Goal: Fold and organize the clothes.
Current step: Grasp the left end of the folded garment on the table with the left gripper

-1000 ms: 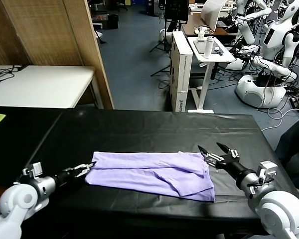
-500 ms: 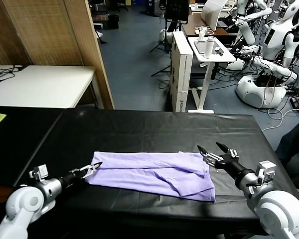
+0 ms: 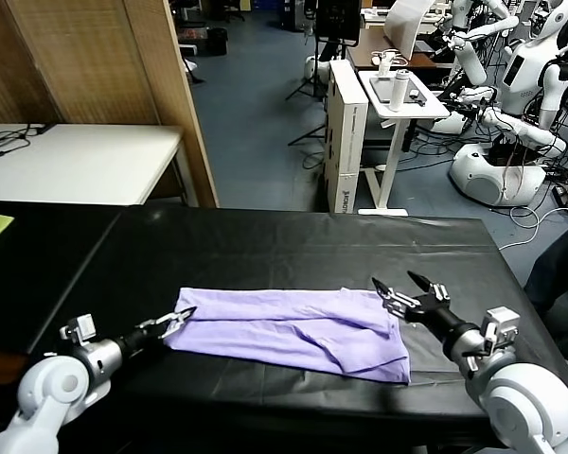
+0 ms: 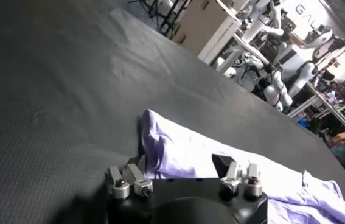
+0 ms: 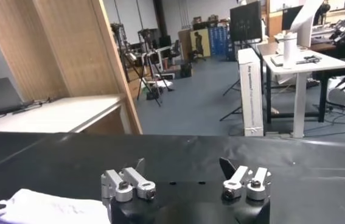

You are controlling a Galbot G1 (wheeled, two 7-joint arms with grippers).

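A thin lavender-purple T-shirt [image 3: 289, 331], folded into a long band, lies on a black-covered table [image 3: 265, 251]. The left gripper [image 3: 175, 321] straddles its left corner, fingers apart; the right gripper [image 3: 402, 293] hovers spread at the right end. The left fingers may pinch only one layer, so the fold could slip apart when lifted.

**Both arms low, one at each end of the T-shirt**

I have my left gripper [image 3: 178, 320] down at the left end of the light lavender-purple, thin soft-fabric T-shirt [image 3: 289, 329], its dark fingers [image 4: 222, 164] set either side of the folded edge there, with a gap between them. The left arm reaches in low from the near left. My right gripper [image 3: 402, 289] sits at the T-shirt's right end, by the far corner, fingers [image 3: 421, 281] spread wide with nothing between them. The right arm angles in from the near right.
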